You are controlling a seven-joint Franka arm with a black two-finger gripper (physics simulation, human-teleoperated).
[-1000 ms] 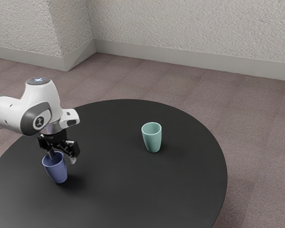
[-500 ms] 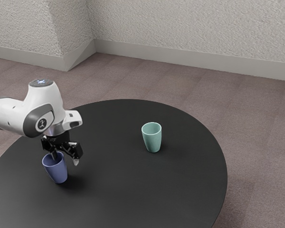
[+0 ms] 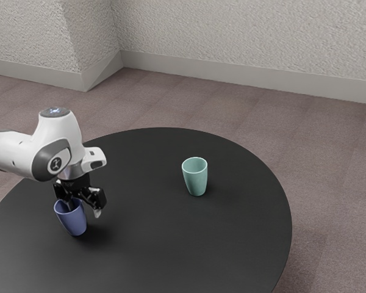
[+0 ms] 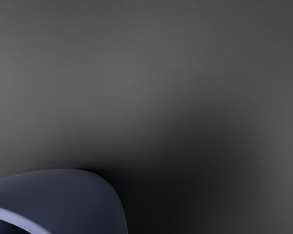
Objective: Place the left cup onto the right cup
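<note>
A blue cup (image 3: 72, 218) stands upright on the round black table (image 3: 171, 244) at the exterior view's left. My gripper (image 3: 80, 206) is right at its rim and open: one finger reaches down into the cup's mouth, the other hangs outside its wall on the side toward the exterior view's right. A green cup (image 3: 194, 176) stands upright near the table's middle, well off to the exterior view's right. In the wrist view, the blue cup (image 4: 53, 202) is a blurred curved shape just under my hand, against the dark table (image 4: 161, 87).
The table's edge curves close behind the blue cup at the exterior view's left. Bare tabletop lies between the two cups. Carpeted floor (image 3: 329, 159) and a textured wall (image 3: 244, 30) surround the table.
My hand has sunk lower over the blue cup, bringing the fingers down around its rim. Neither cup has moved.
</note>
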